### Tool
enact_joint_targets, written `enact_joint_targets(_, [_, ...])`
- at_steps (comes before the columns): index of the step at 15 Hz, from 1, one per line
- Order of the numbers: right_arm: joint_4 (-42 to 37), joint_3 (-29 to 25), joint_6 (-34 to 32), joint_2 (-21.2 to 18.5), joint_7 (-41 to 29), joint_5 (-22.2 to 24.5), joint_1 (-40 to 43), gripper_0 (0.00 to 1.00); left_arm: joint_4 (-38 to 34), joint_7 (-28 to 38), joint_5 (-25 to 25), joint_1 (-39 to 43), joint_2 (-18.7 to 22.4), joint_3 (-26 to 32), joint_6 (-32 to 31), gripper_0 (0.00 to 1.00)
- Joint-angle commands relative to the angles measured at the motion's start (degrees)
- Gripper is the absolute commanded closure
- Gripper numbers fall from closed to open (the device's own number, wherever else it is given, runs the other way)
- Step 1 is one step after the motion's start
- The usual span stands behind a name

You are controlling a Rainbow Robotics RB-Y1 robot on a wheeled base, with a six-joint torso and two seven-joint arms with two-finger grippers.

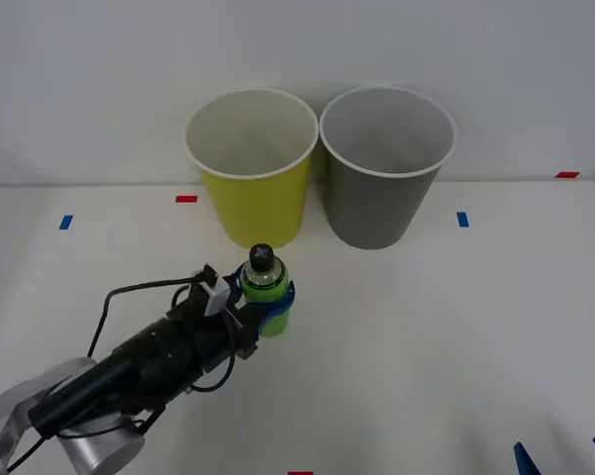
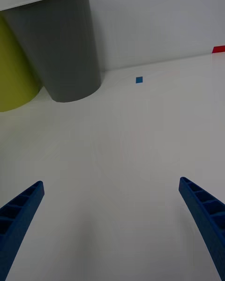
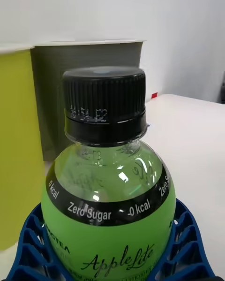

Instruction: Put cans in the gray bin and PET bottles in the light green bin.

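The left claw is clenched around the green-labelled PET bottle, blue fingers cupping its belly so it stays upright above the white bench (black cap up, grip low on the label). At 12 o'clock from the bottle stands the light green bin, its likely target; the gray bin sits at 1 o'clock. The right claw waits released at the bench's 5 o'clock corner.

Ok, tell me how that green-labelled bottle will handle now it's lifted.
The bottle is probably stiff enough: the left claw wraps its rounded body without visible denting. Its glossy label could slip. Small, clear plastic, so likely light; whether it holds liquid is unclear.
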Motion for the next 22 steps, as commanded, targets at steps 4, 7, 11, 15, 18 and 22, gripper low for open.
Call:
enact_joint_targets(4, [0.0, 0.0, 0.0, 0.0, 0.0, 0.0, 0.0, 0.0, -14.51, 0.77, 0.23, 0.08, 4.32, 2.04, 12.83, 0.95])
enact_joint_targets(7, [0.0, 0.0, 0.0, 0.0, 0.0, 0.0, 0.0, 0.0, -23.83, 1.04, 0.85, -0.01, 6.6, 6.61, 23.64, 0.95])
enact_joint_targets(11, [0.0, 0.0, 0.0, 0.0, 0.0, 0.0, 0.0, 0.0, -32.09, 0.86, 2.87, -0.01, 6.34, 13.02, 36.03, 0.95])
enact_joint_targets(15, [0.0, 0.0, 0.0, 0.0, 0.0, 0.0, 0.0, 0.0, -38.06, -6.17, 16.05, -0.01, 3.35, 23.83, 50.89, 0.95])
enact_joint_targets(18, [0.0, 0.0, 0.0, 0.0, 0.0, 0.0, 0.0, 0.0, -39.82, -14.78, 28.09, -0.01, -1.49, 34.82, 62.75, 0.95])
enact_joint_targets(22, [0.0, 0.0, 0.0, 0.0, 0.0, 0.0, 0.0, 0.0, -40.26, -22.87, 40.13, -0.1, -8.25, 48.53, 75.85, 0.95])
